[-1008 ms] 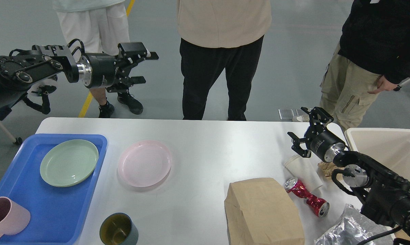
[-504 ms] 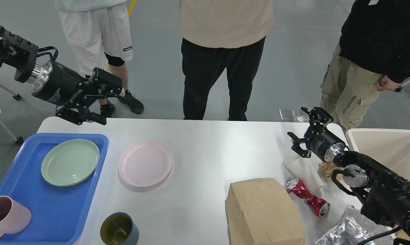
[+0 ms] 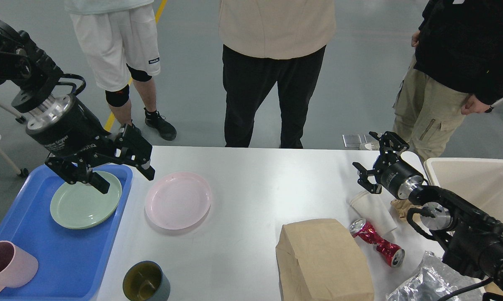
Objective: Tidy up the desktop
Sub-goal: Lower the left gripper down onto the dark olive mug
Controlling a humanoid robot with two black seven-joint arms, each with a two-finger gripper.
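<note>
Desktop (image 3: 251, 196): white, matte, rounded corners, cluttered with dishes and trash.

Two plates (image 3: 86, 199) (image 3: 178, 200) – two cups (image 3: 8, 266) (image 3: 146, 282)

On the desktop (image 3: 251, 184), tray (image 3: 34, 259) lies left, paper bag (image 3: 322, 259) right.

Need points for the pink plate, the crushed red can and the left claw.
pink plate (image 3: 178, 200), head view, centre of its face.
crushed red can (image 3: 377, 242), head view, pinched middle of its body.
left claw (image 3: 124, 177), head view, midway between the two open fingertips.
</note>
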